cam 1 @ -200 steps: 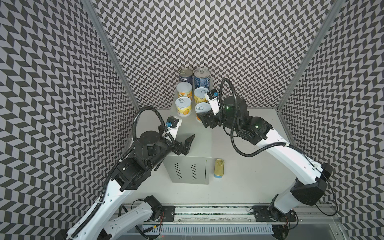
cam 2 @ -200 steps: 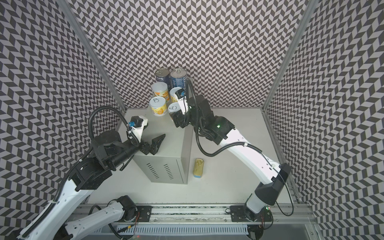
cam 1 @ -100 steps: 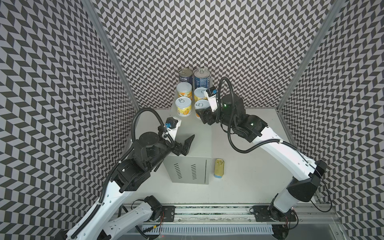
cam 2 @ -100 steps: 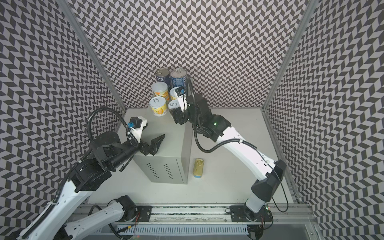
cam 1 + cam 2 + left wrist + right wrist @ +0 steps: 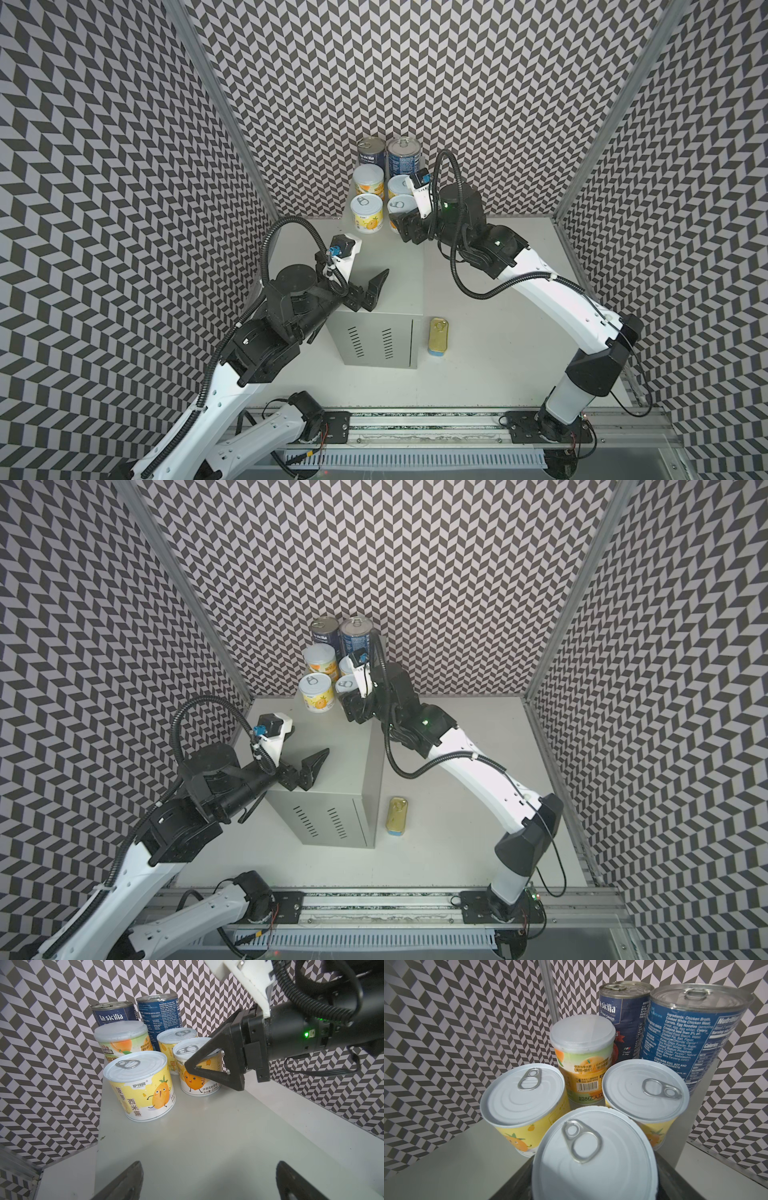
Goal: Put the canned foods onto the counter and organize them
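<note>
The counter (image 5: 395,291) is a grey box with vent slits. At its far end stand two tall dark-blue cans (image 5: 371,151) (image 5: 402,154) and several short yellow cans (image 5: 366,212) (image 5: 368,179) (image 5: 397,185). My right gripper (image 5: 402,222) has its fingers around the near-right yellow can (image 5: 194,1082), which stands upright on the counter top and fills the gap between the fingers in the right wrist view (image 5: 591,1157). My left gripper (image 5: 370,262) hovers open over the counter's front end with nothing in it (image 5: 209,1165). A gold-topped rectangular tin (image 5: 437,336) lies on the white tabletop by the counter's front right corner.
Chevron-patterned walls close in on three sides, right behind the blue cans. The white tabletop (image 5: 498,353) runs to the right of the counter. A metal rail (image 5: 415,428) carrying both arm bases crosses the front edge.
My right gripper has carried the yellow can a little farther back, up against the other cans. The left arm has stayed where it was, still open.
</note>
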`<state>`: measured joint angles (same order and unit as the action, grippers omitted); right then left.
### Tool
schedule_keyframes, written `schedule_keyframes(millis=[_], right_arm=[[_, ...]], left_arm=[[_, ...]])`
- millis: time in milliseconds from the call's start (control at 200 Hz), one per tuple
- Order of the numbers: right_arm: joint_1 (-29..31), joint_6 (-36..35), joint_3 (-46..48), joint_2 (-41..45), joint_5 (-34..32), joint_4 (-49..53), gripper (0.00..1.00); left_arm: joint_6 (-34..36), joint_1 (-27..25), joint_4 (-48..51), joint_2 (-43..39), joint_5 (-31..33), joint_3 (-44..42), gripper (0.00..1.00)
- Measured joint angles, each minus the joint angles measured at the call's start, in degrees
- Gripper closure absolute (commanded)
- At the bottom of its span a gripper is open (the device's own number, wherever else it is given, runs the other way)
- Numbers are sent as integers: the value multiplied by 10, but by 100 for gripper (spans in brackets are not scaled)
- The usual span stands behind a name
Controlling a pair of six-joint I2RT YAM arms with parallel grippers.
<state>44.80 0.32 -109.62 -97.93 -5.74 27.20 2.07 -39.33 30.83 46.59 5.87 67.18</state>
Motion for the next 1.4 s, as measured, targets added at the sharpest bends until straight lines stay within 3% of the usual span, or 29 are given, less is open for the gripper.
schedule_keyframes(millis=[160,391,986,1397], right_arm=[[0,2,18,9,0,-6,6],[0,8,106,66,-3,-21,4],[0,11,156,95,-5,-93,17],[0,12,154,74,2,-109,16]], left_arm=[[0,0,-2,0,0,0,0],[0,0,-5,1,-3,0,0],[0,0,-8,3,-6,0,0],[0,0,-9,-5,-6,-2,0]])
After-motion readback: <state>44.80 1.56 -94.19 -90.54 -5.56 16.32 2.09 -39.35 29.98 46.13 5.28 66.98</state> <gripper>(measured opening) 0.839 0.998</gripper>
